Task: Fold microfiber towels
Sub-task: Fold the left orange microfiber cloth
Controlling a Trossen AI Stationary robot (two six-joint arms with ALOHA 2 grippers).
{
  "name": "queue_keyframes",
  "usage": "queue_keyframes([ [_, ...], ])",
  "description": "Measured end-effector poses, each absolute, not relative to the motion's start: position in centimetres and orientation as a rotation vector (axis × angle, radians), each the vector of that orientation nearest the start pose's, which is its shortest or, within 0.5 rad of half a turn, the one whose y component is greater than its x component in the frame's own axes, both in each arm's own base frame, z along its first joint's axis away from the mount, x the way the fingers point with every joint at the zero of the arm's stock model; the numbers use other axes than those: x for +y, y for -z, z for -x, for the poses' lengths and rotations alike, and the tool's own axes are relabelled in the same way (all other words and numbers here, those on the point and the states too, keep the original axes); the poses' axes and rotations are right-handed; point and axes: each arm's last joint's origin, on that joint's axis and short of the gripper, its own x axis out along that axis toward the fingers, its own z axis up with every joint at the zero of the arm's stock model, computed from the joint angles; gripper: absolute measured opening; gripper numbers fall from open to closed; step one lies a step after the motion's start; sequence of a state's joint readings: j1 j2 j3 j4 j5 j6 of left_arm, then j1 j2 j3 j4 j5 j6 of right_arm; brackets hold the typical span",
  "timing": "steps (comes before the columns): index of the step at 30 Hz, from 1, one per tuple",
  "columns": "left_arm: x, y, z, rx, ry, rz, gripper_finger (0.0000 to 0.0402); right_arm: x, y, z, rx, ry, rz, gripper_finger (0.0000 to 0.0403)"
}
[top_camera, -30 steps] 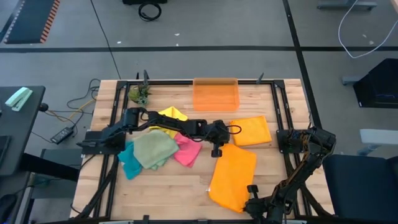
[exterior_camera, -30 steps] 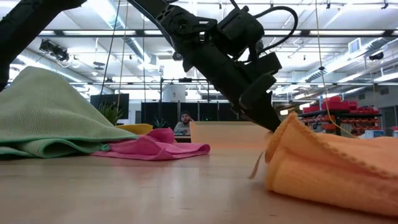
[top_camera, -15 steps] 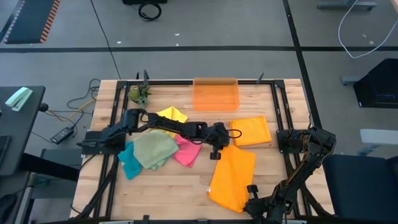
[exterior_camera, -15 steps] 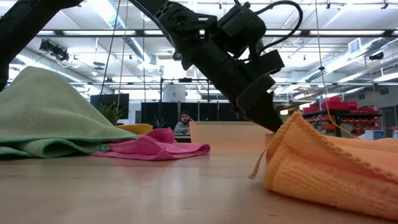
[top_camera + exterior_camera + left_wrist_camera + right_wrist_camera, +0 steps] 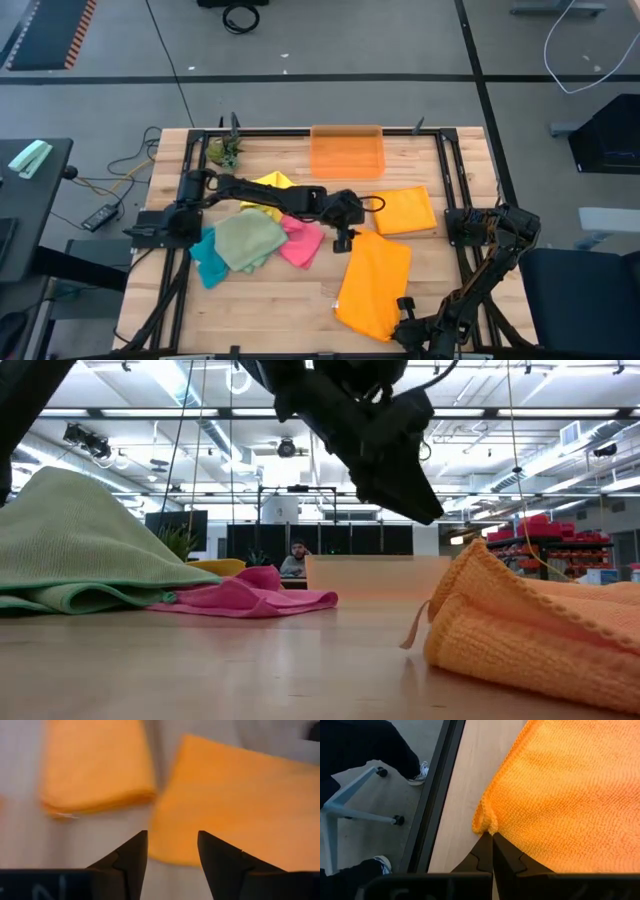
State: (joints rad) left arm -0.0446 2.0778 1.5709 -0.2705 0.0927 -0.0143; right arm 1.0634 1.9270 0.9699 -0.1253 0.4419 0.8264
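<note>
An orange towel [image 5: 375, 285] lies folded over on the table right of centre; its doubled end [image 5: 500, 630] shows in the low view. My left gripper [image 5: 343, 240] hangs open above the towel's far end [image 5: 235, 805], nothing between its fingers [image 5: 132, 855]. My right gripper [image 5: 405, 308] is at the towel's near right side, shut on it. A folded yellow-orange towel [image 5: 405, 210] lies flat farther back. Teal [image 5: 208, 265], green [image 5: 248, 240], pink [image 5: 303, 245] and yellow [image 5: 275, 184] towels lie heaped at the left. My right gripper pinches the orange towel's edge [image 5: 485, 824] between its two shut fingers [image 5: 507, 857], where the edge puckers into a small bump. The fingers come from the table's right side. The rest of the towel lies slack on the table.
A translucent orange bin [image 5: 347, 152] stands at the far edge, a small plant [image 5: 224, 152] at the far left corner. Black frame rails [image 5: 452, 190] run along the table's sides. Beyond the table's edge, a chair base [image 5: 350, 805] and a person's shoes [image 5: 421, 770] show.
My left gripper has opened, let go of the orange towel's far end, and risen clear of it, drawing back a little toward the table's left. The towel stays folded where it was; its upper layer has sagged slightly.
</note>
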Motion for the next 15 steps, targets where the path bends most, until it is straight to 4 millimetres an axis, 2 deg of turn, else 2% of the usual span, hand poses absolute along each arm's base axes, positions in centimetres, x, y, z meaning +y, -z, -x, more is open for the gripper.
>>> queue_keyframes([
  [3,-5.7,-19.2,-46.0,0.771,0.277,0.086,0.0168,29.7,-10.2,-17.9,0.935,-0.186,-0.010,0.0005],
  [6,-10.1,-17.3,-45.4,0.809,0.376,0.062,0.0148,29.7,-10.2,-17.9,0.935,-0.189,-0.003,0.0005],
  [9,-13.9,-16.8,-44.9,0.774,0.461,0.027,0.0124,29.6,-10.2,-17.9,0.934,-0.197,0.018,0.0005],
  [12,-16.0,-16.4,-44.5,0.759,0.490,-0.004,0.0100,29.6,-10.2,-17.9,0.933,-0.205,0.035,0.0005],
  [15,-17.1,-15.9,-44.1,0.778,0.491,-0.003,0.0075,29.6,-10.2,-17.9,0.933,-0.212,0.049,0.0005],
])
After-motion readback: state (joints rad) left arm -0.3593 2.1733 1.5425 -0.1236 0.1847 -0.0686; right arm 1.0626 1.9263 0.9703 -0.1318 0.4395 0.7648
